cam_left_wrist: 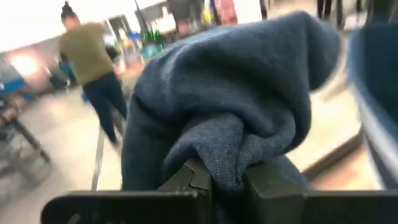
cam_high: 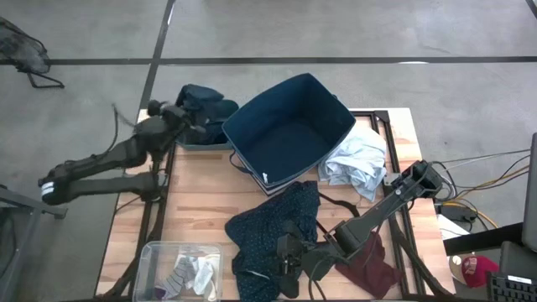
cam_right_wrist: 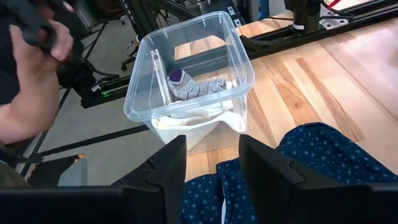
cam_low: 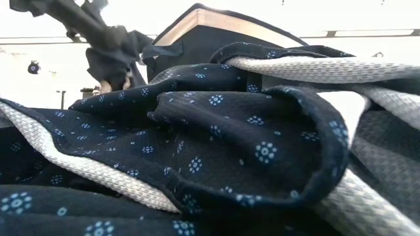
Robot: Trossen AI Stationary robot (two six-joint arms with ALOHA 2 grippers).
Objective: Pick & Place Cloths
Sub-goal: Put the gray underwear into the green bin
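My left gripper (cam_high: 180, 113) is at the table's far left, beside the big navy box (cam_high: 289, 130), and is shut on a dark blue cloth (cam_high: 208, 105). My right gripper (cam_high: 285, 256) is open, low over the near part of the navy white-dotted shirt (cam_high: 273, 222), which lies spread on the table. In the right wrist view its fingers (cam_right_wrist: 211, 165) stand over the shirt's edge (cam_right_wrist: 323, 155). A pale blue-white shirt (cam_high: 357, 164) lies against the box's right side. A maroon piece (cam_high: 373, 268) lies under the right arm. Socks (cam_right_wrist: 199, 87) lie in a clear bin (cam_high: 180, 268). My left gripper pinches a bunched fold of the dark blue cloth (cam_left_wrist: 217, 155) between its two fingers. The rest of the cloth bulges up and forward over the fingertips. In the low view the cloth (cam_low: 115, 56) hangs from the gripper, raised above the table.
The clear bin stands at the table's near left corner. A grey-blue piece (cam_high: 201, 143) lies under the left gripper by the box. A thin dark hanger (cam_high: 340, 205) lies by the dotted shirt. A person's arm (cam_right_wrist: 31, 93) shows beyond the near left corner. Another person walks in the room (cam_left_wrist: 93, 62).
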